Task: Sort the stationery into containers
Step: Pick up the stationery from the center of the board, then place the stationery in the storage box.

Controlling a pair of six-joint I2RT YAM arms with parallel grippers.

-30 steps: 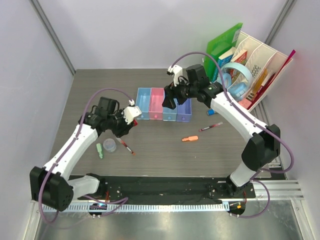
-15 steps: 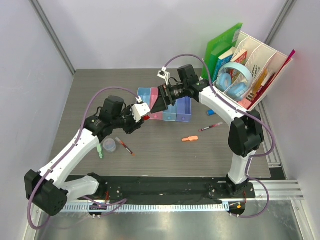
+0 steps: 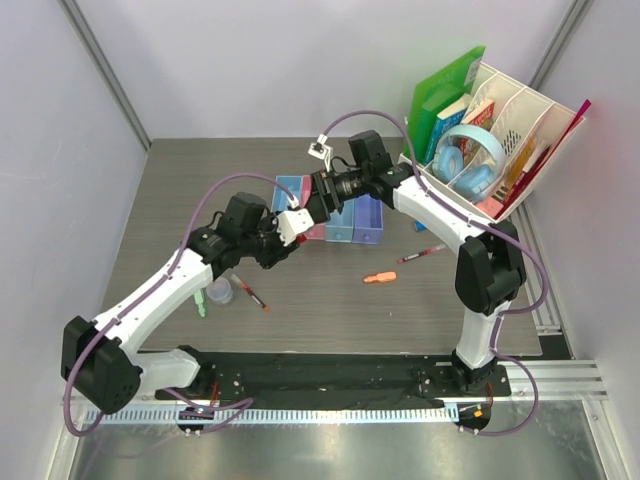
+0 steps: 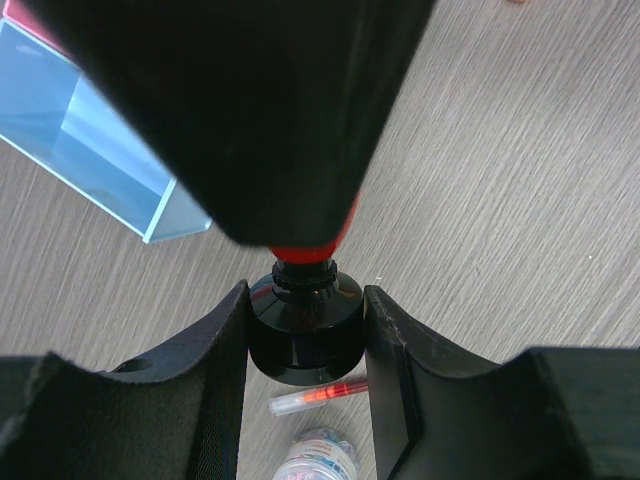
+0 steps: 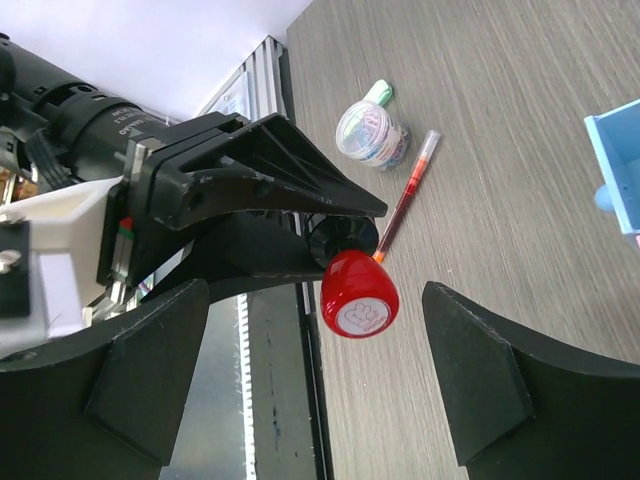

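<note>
My left gripper [image 3: 290,228] is shut on a red-capped stamp [image 4: 305,325], its black base between the fingers, held above the table. My right gripper [image 3: 315,205] is open and faces it. In the right wrist view the red cap [image 5: 360,293] sits between the right gripper's [image 5: 318,300] spread fingers without touching them. The joined trays [image 3: 368,222] lie behind both grippers, partly hidden. On the table lie a red pen [image 3: 252,292], the bluish disc [image 3: 219,291], the green piece [image 3: 200,301], the orange piece [image 3: 379,277] and a second pen [image 3: 422,254].
The white perforated organizer [image 3: 520,130] with books, green folders and blue headphones [image 3: 468,165] stands at the back right. A small blue bit [image 3: 421,224] lies near the purple-blue tray. The light blue tray end [image 4: 90,150] shows just beyond the left fingers.
My left gripper has carried the stamp up and right toward the trays. My right gripper has swung left from over the trays and now meets the stamp's red cap.
</note>
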